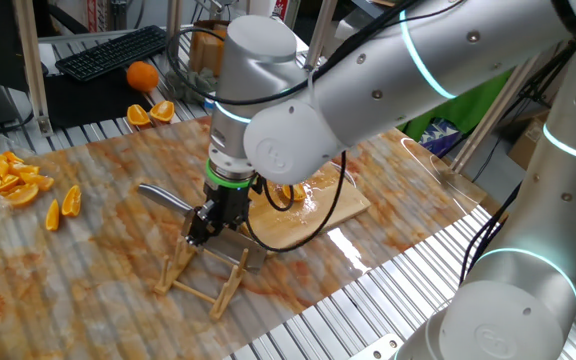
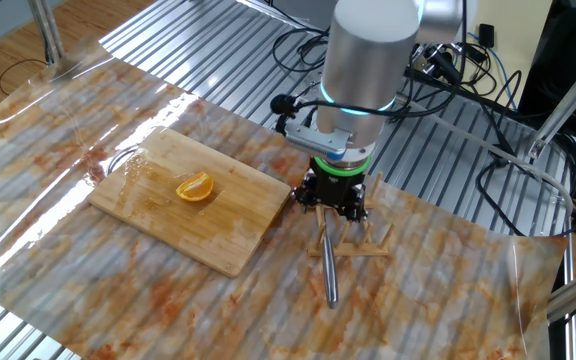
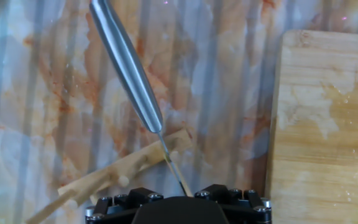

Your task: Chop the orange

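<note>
The orange point(image 2: 195, 188), a small glossy crescent piece, lies on the wooden board point(image 2: 158, 225). In one fixed view it is mostly hidden behind the arm and only the board point(image 1: 343, 205) shows well. A knife with a steel handle point(image 2: 330, 275) rests in a wooden rack point(image 2: 356, 245) to the right of the board. My gripper point(image 2: 333, 203) hangs low over the rack, and its jaws stand apart astride the thin blade. In the hand view the handle point(image 3: 126, 68) points away from my gripper point(image 3: 173, 202), with the board's edge point(image 3: 328, 124) at the right.
A heap of orange wedges point(image 1: 8, 178) and two loose wedges point(image 1: 60, 207) lie at the far left. A whole orange point(image 1: 142, 75), cut halves point(image 1: 150, 113) and a keyboard point(image 1: 113, 50) sit behind. Cables point(image 2: 448, 80) trail behind the arm.
</note>
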Motion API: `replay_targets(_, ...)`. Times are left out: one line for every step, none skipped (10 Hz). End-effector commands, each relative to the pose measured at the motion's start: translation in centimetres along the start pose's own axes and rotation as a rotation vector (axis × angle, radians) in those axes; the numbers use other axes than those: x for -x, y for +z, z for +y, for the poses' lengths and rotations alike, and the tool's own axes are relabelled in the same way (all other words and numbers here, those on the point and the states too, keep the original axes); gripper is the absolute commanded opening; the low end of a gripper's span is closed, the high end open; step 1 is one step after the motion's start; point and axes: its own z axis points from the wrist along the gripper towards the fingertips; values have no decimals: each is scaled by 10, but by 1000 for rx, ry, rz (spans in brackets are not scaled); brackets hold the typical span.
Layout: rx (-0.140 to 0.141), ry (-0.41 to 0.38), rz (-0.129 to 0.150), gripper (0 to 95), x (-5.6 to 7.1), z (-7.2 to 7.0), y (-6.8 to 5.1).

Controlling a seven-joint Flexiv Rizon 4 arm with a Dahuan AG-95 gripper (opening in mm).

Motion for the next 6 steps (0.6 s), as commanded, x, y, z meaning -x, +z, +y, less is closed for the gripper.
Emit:
replay_targets(-1,3,-7,760,2,1,7)
replay_targets(2,5,-9,760,3,2,9)
replay_targets(2,7,-9,760,3,2,12)
replay_targets(1,6,-10,760,4,2,13)
replay_targets(-7,0,-3,760,3,2,13)
replay_targets(2,-3,-4,380,4,2,13)
